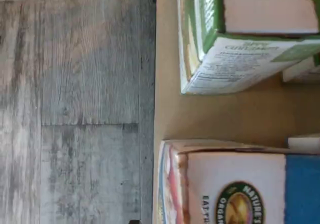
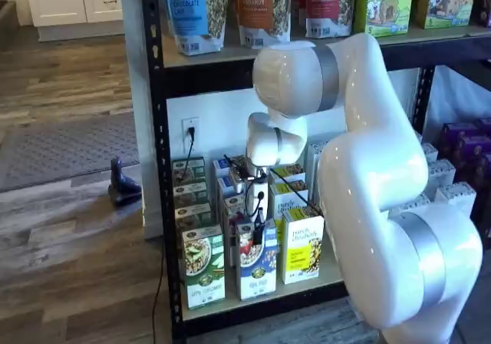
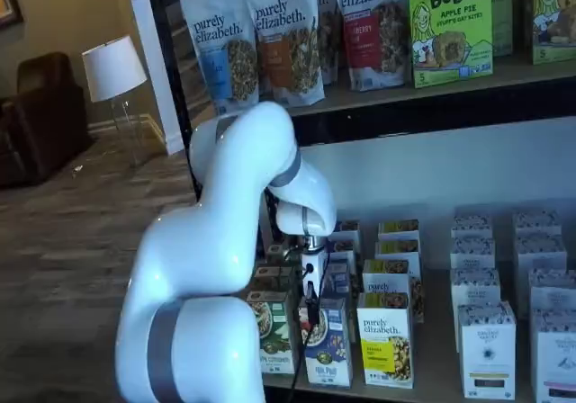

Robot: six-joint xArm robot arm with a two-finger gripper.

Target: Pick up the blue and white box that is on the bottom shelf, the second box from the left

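The blue and white box (image 2: 257, 271) stands upright at the front of the bottom shelf (image 2: 230, 304), between a green-and-white carton (image 2: 203, 267) and a yellow carton (image 2: 301, 244). My gripper (image 2: 258, 233) hangs just in front of the box's upper front face, its black fingers pointing down. They look spread and hold nothing. The other shelf view shows the same: the gripper (image 3: 312, 306) sits right in front of the box (image 3: 328, 353). In the wrist view the box's top (image 1: 235, 184) shows white and blue with a round logo, on the tan shelf (image 1: 225, 114).
The green-and-white carton (image 1: 240, 59) stands a hand's width from the box. More cartons are lined up behind the front row. White cartons (image 3: 486, 349) fill the shelf's right part. Grey plank floor (image 1: 75, 104) lies beyond the shelf edge. The upper shelf (image 2: 307, 48) carries pouches.
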